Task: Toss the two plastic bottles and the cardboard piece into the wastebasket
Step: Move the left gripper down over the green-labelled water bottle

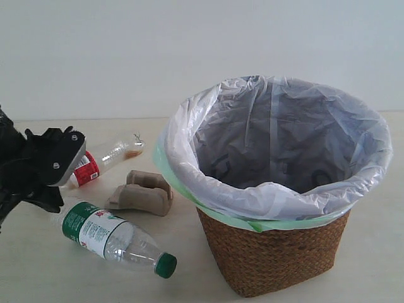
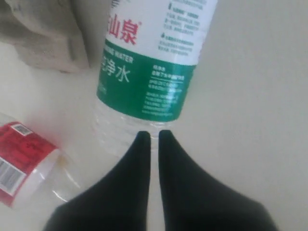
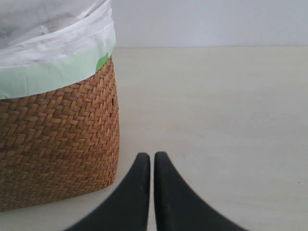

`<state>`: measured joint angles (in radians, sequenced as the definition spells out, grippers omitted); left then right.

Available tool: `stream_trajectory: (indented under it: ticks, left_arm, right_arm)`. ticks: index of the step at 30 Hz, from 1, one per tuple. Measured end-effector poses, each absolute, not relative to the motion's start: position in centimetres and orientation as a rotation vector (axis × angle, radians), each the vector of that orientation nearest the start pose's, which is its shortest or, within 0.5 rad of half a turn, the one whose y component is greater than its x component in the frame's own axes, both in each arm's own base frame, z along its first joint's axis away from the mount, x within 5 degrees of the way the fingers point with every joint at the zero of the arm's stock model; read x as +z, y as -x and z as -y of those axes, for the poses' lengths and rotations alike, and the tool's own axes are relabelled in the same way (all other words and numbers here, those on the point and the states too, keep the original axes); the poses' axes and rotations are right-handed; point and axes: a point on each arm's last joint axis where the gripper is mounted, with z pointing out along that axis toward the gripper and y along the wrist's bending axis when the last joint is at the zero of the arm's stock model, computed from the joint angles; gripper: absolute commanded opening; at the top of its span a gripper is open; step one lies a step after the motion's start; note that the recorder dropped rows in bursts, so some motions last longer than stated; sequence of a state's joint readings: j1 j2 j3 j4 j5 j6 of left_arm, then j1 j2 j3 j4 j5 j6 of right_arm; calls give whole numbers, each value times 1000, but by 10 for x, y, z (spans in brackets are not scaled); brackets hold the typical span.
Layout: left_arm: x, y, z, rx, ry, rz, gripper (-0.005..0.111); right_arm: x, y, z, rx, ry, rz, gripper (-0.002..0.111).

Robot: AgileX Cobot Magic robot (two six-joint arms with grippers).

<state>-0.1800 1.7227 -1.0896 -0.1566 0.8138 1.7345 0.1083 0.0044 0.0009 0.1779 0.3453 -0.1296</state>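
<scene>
The wider bottle (image 1: 108, 235) with green cap and green-white label lies on its side near the table's front left. Its label (image 2: 154, 62) shows in the upper middle of the left wrist view. My left gripper (image 2: 152, 135) hovers over this bottle's base end, shut and holding nothing. The slimmer red-label bottle (image 1: 104, 158) lies behind it, also visible as (image 2: 24, 163). The grey-beige cardboard piece (image 1: 142, 192) sits between the bottles and the wastebasket (image 1: 278, 265). My right gripper (image 3: 151, 156) is shut and empty, well above the table beside the wicker wall (image 3: 57, 144).
The black left arm (image 1: 31, 170) reaches in from the left edge above the bottles. The basket's white bag (image 1: 189, 158) with its green edge overhangs the rim close to the cardboard. The pale wooden tabletop (image 3: 216, 120) runs back to a white wall.
</scene>
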Motion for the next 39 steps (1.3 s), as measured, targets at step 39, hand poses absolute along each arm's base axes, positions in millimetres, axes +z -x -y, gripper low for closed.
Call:
stream_trajectory:
  ticks: [39]
  left_arm:
    - [201, -333, 95, -148, 2581, 2531, 36]
  right_arm:
    - [182, -53, -11, 158, 107, -1828, 0]
